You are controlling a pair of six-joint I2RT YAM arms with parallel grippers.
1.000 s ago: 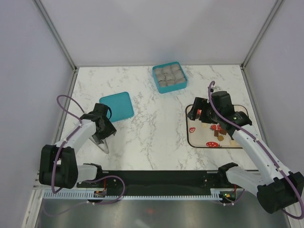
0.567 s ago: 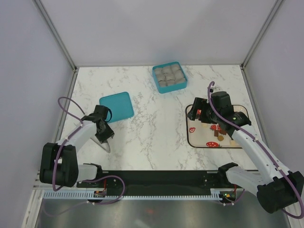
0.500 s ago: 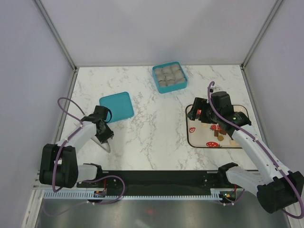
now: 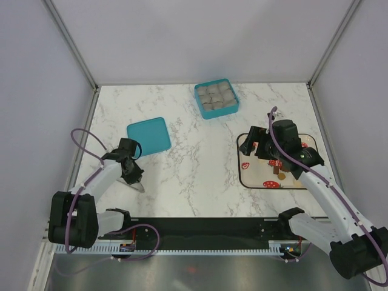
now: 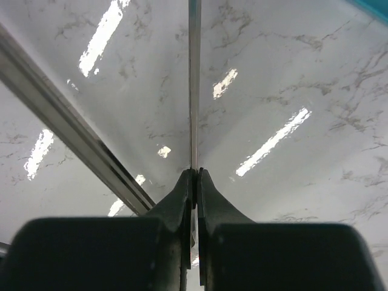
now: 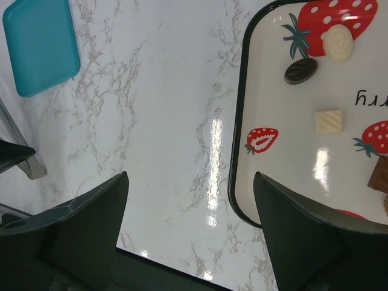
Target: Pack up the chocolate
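The chocolate lies as small pieces on a strawberry-print tray (image 6: 239, 121): a dark oval (image 6: 301, 70), a whitish round (image 6: 337, 42), a whitish square (image 6: 328, 120) and a brown block (image 6: 379, 174). In the top view, tan and brown pieces (image 4: 279, 173) show beside my right arm. My right gripper (image 6: 189, 182) (image 4: 254, 145) hovers open over the tray's left rim, nothing between its fingers. My left gripper (image 5: 194, 173) (image 4: 134, 180) is shut low over the bare marble at the near left, holding thin metal tongs.
A teal box (image 4: 216, 99) with grey compartments stands at the back centre. Its flat teal lid (image 4: 149, 136) (image 6: 41, 45) lies just beyond my left gripper. A metal frame rail (image 5: 73, 121) runs along the table's left edge.
My left gripper has closed from open. My right arm has shifted slightly to the right and nearer, still open.
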